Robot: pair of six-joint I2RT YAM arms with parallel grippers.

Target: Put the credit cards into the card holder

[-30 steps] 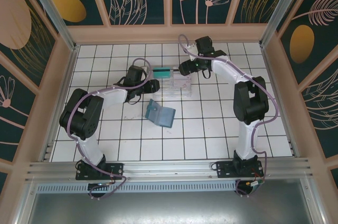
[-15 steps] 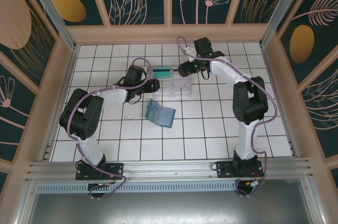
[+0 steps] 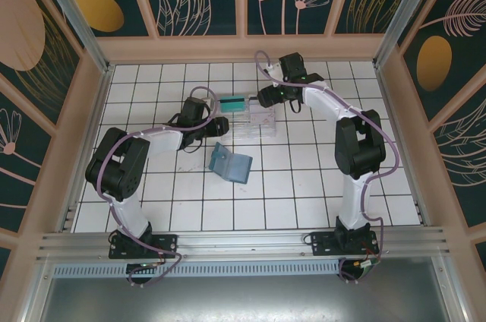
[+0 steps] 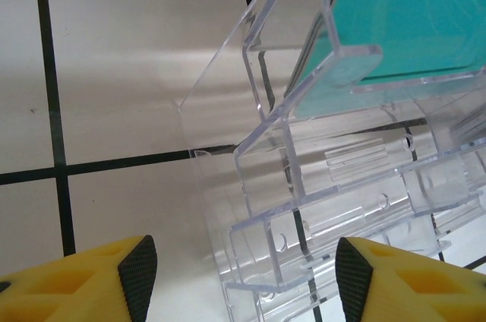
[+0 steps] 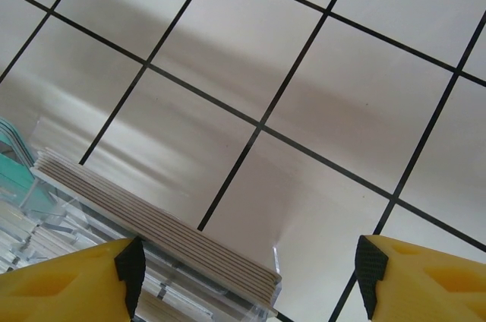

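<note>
A clear plastic tray (image 3: 254, 121) lies at the middle back of the table, with a teal-green credit card (image 3: 234, 102) at its left end. In the left wrist view that teal card (image 4: 402, 26) stands in the clear tray (image 4: 304, 216). My left gripper (image 4: 246, 280) is open, with the tray's near corner between its fingers. The right wrist view shows a stack of whitish credit cards (image 5: 152, 212) edge-on in the tray. My right gripper (image 5: 250, 273) is open above the tiles, its left finger (image 5: 130, 265) beside the stack. The dark-teal card holder (image 3: 230, 162) lies unfolded in front of the tray, apart from both grippers.
The floor is white tiles with black lines (image 3: 304, 185), walled by wooden panels (image 3: 243, 48). Both arms (image 3: 121, 162) (image 3: 357, 147) reach in toward the tray from either side. An aluminium rail (image 3: 243, 242) runs along the near edge.
The left wrist has shifted slightly at the tray's left end, and the right gripper has edged a little at the tray's far side. The card holder has not moved.
</note>
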